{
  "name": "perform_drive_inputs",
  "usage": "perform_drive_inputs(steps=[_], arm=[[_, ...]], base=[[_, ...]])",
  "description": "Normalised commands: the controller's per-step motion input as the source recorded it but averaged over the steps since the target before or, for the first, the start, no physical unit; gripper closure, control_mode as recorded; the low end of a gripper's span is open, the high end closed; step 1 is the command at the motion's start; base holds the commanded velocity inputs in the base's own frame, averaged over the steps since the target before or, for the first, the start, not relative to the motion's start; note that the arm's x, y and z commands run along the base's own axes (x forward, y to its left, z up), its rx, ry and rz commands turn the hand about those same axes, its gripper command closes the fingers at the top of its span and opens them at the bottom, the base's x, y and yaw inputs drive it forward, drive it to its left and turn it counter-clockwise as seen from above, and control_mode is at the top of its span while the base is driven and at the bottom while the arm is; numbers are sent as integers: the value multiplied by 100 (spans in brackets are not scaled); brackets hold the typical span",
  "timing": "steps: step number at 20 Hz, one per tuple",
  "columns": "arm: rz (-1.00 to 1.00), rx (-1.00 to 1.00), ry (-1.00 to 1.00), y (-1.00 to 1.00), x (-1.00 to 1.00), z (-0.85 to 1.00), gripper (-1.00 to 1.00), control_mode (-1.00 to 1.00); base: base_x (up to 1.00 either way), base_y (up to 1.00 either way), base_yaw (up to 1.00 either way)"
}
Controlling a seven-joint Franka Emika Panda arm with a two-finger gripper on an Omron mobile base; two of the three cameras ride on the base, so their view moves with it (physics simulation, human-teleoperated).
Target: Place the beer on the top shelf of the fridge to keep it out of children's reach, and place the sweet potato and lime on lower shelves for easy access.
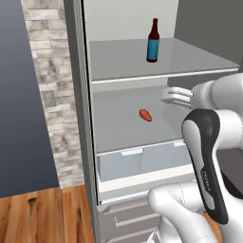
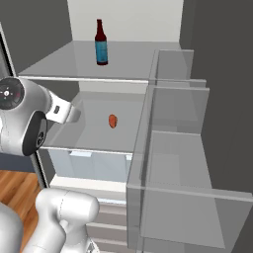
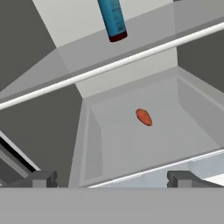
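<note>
The fridge (image 1: 78, 95) stands open. The beer (image 1: 153, 42) (image 2: 101, 43) (image 3: 112, 19) stands upright on the top shelf (image 1: 118, 64) (image 2: 54, 63) (image 3: 83, 59). One shelf lower (image 1: 118, 130) (image 2: 91, 134) (image 3: 131, 146), the sweet potato (image 1: 145, 115) (image 2: 113, 121) (image 3: 144, 117) lies near the middle. My gripper (image 3: 111, 177) hovers in front of that lower shelf, a little short of its front rim, open and holding nothing. The white hand (image 1: 176, 96) (image 2: 64, 113) is higher than this shelf. The lime is out of view.
A translucent bluish drawer (image 1: 137, 161) (image 2: 94, 165) sits below the lower shelf, grey drawers (image 1: 128, 218) under it. The open door's racks (image 2: 178, 148) stand on the right. A stone wall (image 1: 47, 71) and wood floor (image 1: 42, 213) lie left of the fridge.
</note>
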Motion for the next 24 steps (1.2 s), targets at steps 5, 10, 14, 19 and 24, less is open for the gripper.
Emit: perform_drive_inputs(steps=[5,10,14,19,24], arm=[[0,0,0,0,0,0,-100,-100],[0,0,3,0,-20,0,-100,-100],[0,0,1,0,-27,-2,-100,100],[0,0,0,0,0,0,-100,100],[0,0,0,0,0,0,-100,100]], base=[[0,0,0],[0,0,0],[-35,2,0],[-76,20,0],[-65,47,-4]])
